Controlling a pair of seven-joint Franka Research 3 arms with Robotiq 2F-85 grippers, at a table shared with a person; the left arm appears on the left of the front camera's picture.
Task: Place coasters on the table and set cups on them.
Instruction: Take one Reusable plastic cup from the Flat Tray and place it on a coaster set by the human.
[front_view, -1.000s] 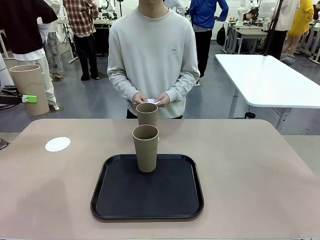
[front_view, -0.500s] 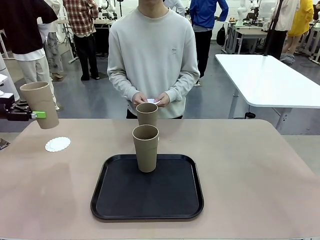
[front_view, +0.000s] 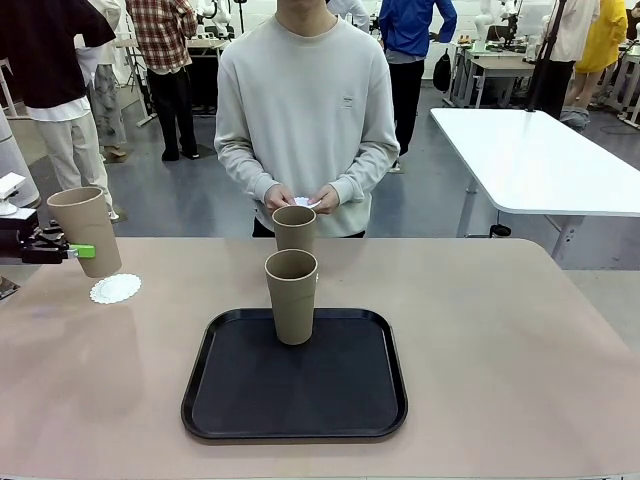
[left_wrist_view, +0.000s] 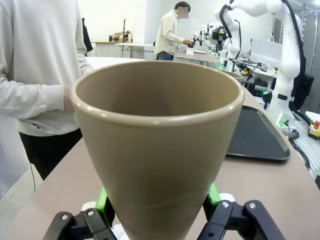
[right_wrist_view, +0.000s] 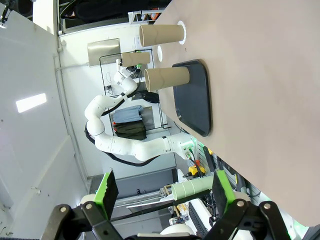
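My left gripper (front_view: 68, 250) is shut on a tan cup (front_view: 86, 231), held slightly tilted just above a white lacy coaster (front_view: 115, 289) on the table (front_view: 480, 340) at the far left. In the left wrist view the green pads clamp the cup (left_wrist_view: 157, 145) near its base. A second cup (front_view: 291, 296) stands on the black tray (front_view: 295, 400). A third cup (front_view: 294, 228) stands behind it by the far edge, on a coaster (right_wrist_view: 182, 31). The person holds white paper (front_view: 306, 203) in both hands. My right gripper (right_wrist_view: 165, 192) is open, high above the table, with nothing in it.
The person stands at the far edge, right behind the third cup. A white rectangular table (front_view: 540, 160) stands beyond at the right. Bare tabletop stretches right of the tray and along the front left.
My left gripper has brought the cup in from the left edge and lowered it toward the coaster. The other cups, the tray and the person's hands have not moved.
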